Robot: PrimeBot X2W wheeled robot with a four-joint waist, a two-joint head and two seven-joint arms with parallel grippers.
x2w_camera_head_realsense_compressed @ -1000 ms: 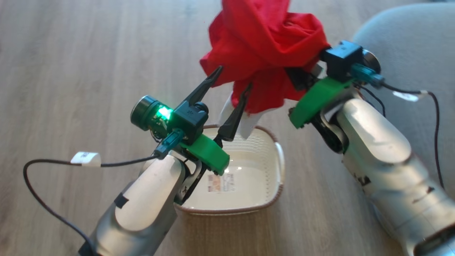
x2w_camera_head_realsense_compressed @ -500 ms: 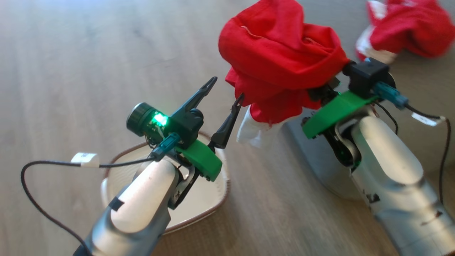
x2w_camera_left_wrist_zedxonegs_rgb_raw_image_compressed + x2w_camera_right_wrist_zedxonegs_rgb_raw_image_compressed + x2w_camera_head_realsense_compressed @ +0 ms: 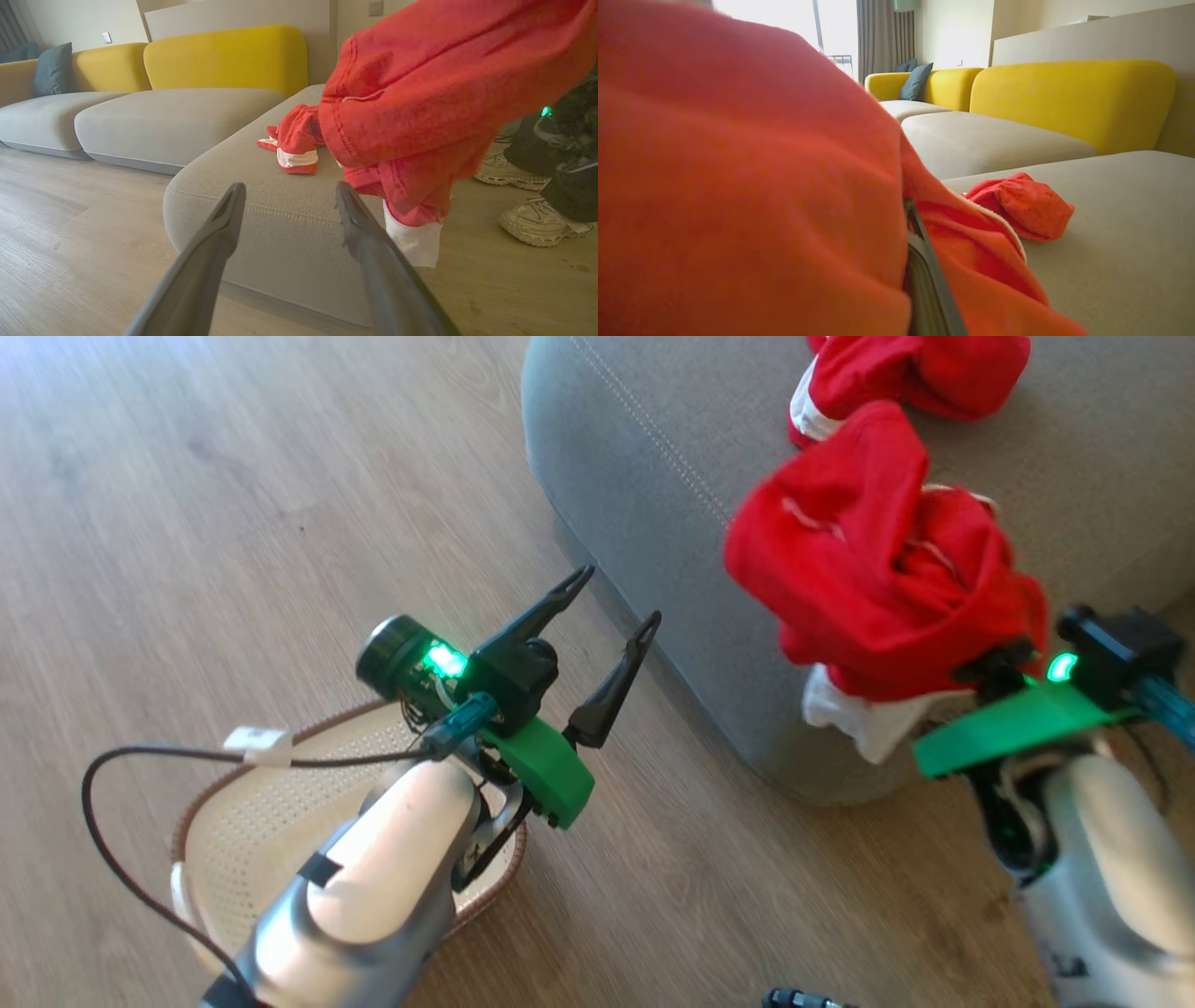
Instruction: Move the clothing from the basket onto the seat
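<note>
A yellow backrest (image 3: 224,56) with rounded corners anchors the room. Just to its left stands a second yellow backrest (image 3: 110,67), and beyond that leans a blue-grey pillow (image 3: 53,67). In front of the backrest lie pale grey sofa cushions (image 3: 173,121). Behind it rises a beige panel (image 3: 233,14), then a cream wall (image 3: 70,18) carrying a small white switch (image 3: 108,37); a socket (image 3: 376,7) sits up to the backrest's right. Light wood plank flooring (image 3: 187,523) runs below. Past the far end of the backrest row, grey curtains (image 3: 878,37) hang beside a bright window (image 3: 784,23) pouring in daylight.
</note>
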